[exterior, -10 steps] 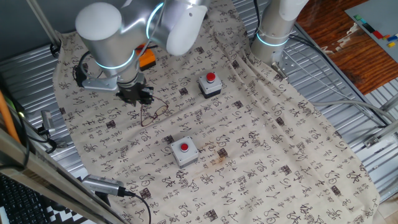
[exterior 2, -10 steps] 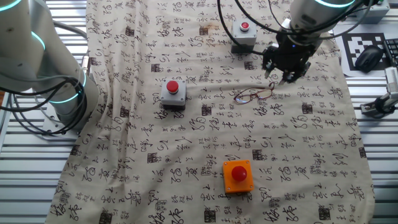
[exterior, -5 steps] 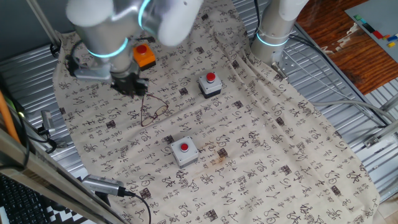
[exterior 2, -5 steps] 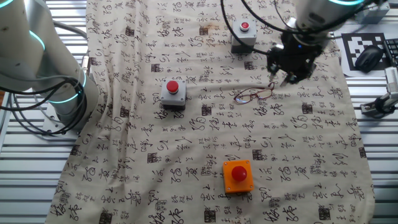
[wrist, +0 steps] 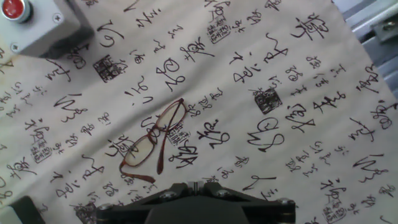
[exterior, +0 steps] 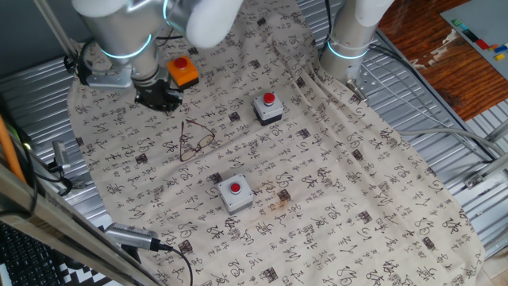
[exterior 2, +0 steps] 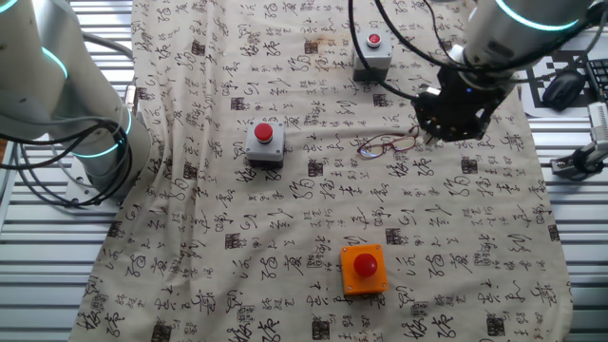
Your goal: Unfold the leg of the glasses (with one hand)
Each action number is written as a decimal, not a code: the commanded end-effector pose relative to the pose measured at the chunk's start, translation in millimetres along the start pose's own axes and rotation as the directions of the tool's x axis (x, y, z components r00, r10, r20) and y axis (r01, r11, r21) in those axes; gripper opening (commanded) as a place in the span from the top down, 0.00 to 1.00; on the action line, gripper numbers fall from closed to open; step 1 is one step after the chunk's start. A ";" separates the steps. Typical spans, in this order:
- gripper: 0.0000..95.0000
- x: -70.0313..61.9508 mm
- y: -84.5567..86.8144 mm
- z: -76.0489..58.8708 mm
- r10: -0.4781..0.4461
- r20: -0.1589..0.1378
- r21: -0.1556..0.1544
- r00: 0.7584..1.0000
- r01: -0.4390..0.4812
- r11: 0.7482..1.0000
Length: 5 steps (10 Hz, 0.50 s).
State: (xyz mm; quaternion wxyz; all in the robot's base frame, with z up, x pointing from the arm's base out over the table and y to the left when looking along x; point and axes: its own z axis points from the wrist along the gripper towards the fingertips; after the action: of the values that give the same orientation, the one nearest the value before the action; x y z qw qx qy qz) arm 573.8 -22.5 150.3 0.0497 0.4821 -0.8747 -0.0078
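Note:
The glasses [exterior: 196, 141] [exterior 2: 387, 145] lie flat on the printed cloth, thin reddish-brown wire with clear lenses. In the hand view the glasses [wrist: 155, 140] sit left of centre, one leg crossing under the lenses and one short leg end by the lower lens. My gripper [exterior: 159, 101] [exterior 2: 439, 131] hangs above the cloth, off to one side of the glasses and apart from them. Its fingertips [wrist: 198, 185] show at the bottom edge, pressed together with nothing between them.
Two grey button boxes [exterior: 268, 109] [exterior: 234, 193] with red buttons and an orange box [exterior: 184, 71] stand on the cloth. One grey box [wrist: 37, 25] shows at the hand view's top left. A second arm's base [exterior: 349, 32] stands at the back. Ribbed metal table [exterior: 444, 151] surrounds the cloth.
My gripper has lifted and drawn back from the glasses, toward the orange box in one fixed view. The glasses stay on the cloth.

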 end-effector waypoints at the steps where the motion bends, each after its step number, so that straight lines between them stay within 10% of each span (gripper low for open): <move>1: 1.00 -1.3 -0.7 -0.6 0.013 0.005 -0.039 1.000 -0.013 0.999; 5: 1.00 17.9 6.8 15.1 0.063 0.036 -0.034 0.997 -0.062 0.998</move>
State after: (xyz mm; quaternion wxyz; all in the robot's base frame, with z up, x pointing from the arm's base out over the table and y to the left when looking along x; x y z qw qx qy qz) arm 557.0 -38.2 135.5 0.0381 0.4538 -0.8900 -0.0233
